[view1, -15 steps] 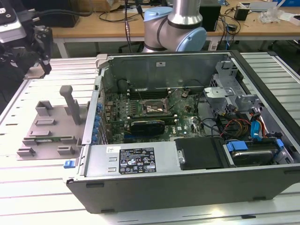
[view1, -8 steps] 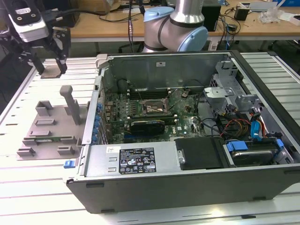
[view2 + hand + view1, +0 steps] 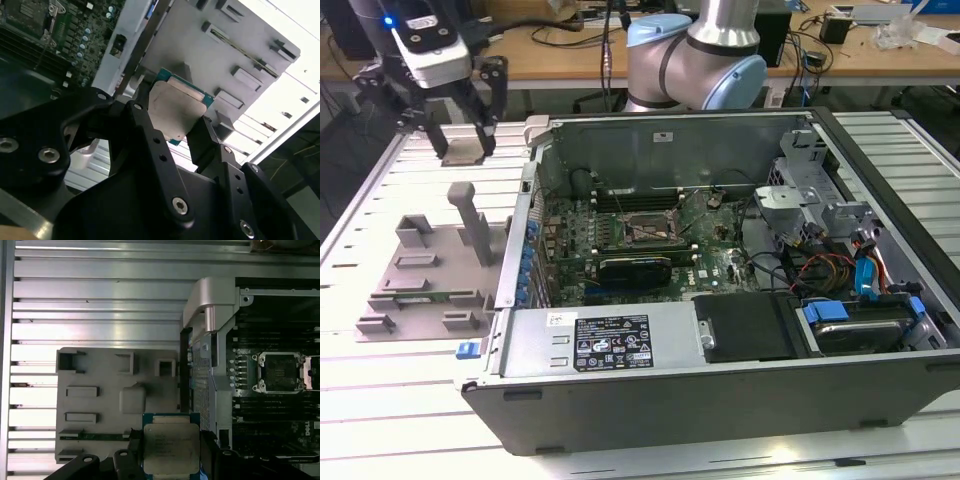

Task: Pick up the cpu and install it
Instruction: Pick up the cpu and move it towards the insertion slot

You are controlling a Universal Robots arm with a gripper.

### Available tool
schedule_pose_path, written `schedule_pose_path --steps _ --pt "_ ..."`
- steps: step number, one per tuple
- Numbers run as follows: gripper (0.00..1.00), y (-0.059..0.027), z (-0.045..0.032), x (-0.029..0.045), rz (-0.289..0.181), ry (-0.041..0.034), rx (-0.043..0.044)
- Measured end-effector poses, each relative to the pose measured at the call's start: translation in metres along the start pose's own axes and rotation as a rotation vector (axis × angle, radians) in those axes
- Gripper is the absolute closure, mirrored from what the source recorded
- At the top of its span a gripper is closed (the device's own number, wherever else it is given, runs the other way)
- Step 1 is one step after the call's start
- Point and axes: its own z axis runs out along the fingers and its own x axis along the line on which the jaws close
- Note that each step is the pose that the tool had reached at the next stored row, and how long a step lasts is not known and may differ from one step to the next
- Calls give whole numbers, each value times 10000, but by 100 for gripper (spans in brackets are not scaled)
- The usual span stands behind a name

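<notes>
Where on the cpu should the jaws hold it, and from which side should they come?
Probably best by two opposite edges, coming from above its flat metal top. The cpu is a thin flat square, so only its rim gives the jaws parallel faces to press on. The gripper holds it that way now, above the grey tray.

In the exterior view the pincer (image 3: 462, 135), closed on the cpu (image 3: 463, 152), hangs in open air at upper left. Below, upright blocks (image 3: 468, 215) rise from the grey tray (image 3: 425, 282). The case wall (image 3: 516, 250) stands between them and the socket (image 3: 645, 228), which is open from above.
</notes>
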Motion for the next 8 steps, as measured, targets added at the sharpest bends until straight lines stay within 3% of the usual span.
schedule_pose_path --steps 8 --pt "45 -1 8 -279 1 -1 0"
